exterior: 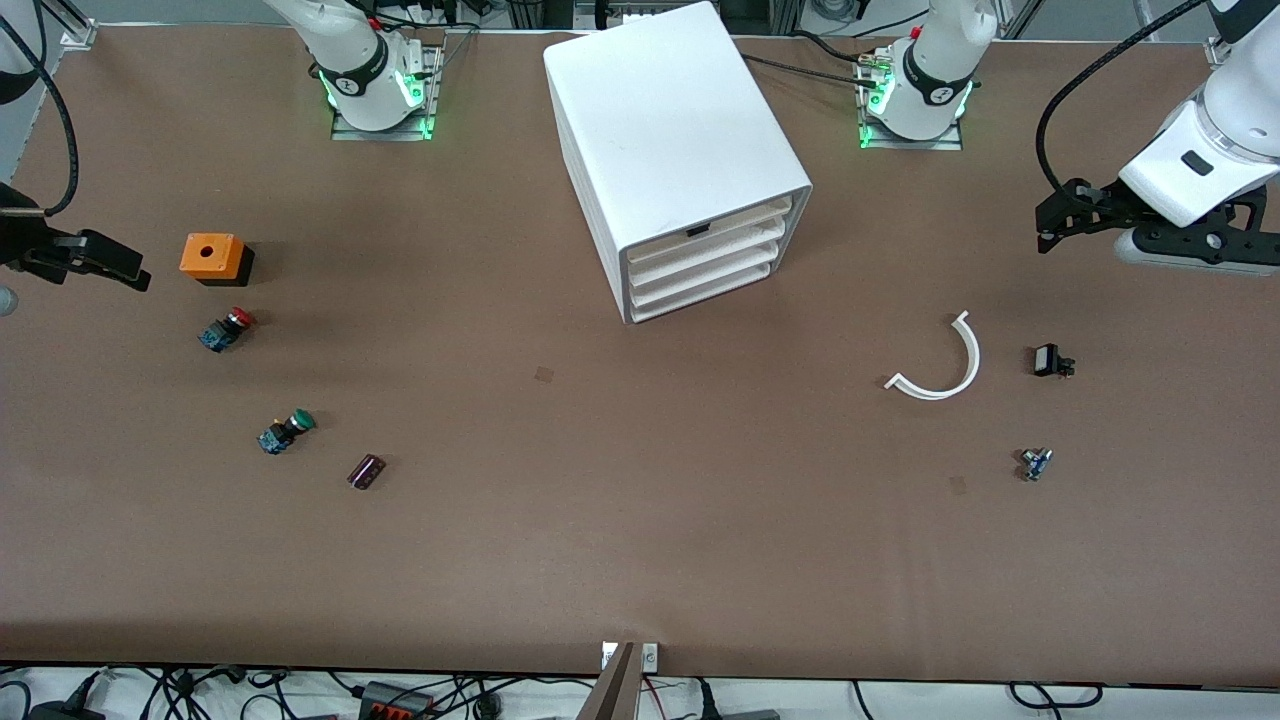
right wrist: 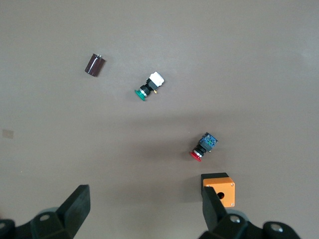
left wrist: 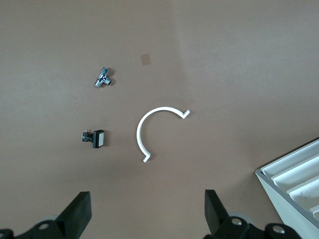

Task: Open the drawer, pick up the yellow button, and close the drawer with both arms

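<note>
The white cabinet stands mid-table near the robots' bases. Its uppermost drawer is shut, flush with the three lower fronts. The orange-yellow button is hidden. My left gripper hangs open and empty over bare table toward the left arm's end; in the left wrist view its fingers stand wide apart, and a corner of the cabinet shows. My right gripper hangs open and empty over the table beside an orange box; the right wrist view shows nothing between its fingers.
Toward the right arm's end lie a red-capped button, a green-capped button and a purple cylinder. Toward the left arm's end lie a white curved strip, a small black switch and a small metal part.
</note>
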